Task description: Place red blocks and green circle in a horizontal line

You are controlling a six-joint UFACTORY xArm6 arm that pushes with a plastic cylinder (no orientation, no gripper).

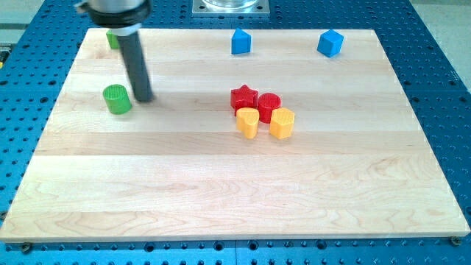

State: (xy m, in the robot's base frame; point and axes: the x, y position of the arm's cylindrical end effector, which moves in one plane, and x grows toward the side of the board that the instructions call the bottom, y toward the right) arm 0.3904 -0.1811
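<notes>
- We find our tip (144, 99) resting on the wooden board (221, 191), just to the view's right of the green circle (116, 99); whether the two touch we cannot tell.
- There are no fingers on this rig to open or close: the rod is bare and grips nothing, so any move must be a push.
- The red star (243, 96) and the red circle (268, 105) sit side by side near the board's centre, touching or nearly so, already in a rough left-to-right row.
- A yellow heart-like block (248, 122) and a yellow hexagon (282, 122) press against the red pair from the view's bottom; we judge these may be dragged along if the reds are disturbed.
- The green circle lies well apart from the reds, to the view's left at almost their height.
- In our judgement, the tip stands on the wrong side for pushing the circle rightward toward the reds.
- Two blue blocks (241, 41) (330, 43) sit near the view's top edge; a second green block (112, 38) shows partly behind the rod.
</notes>
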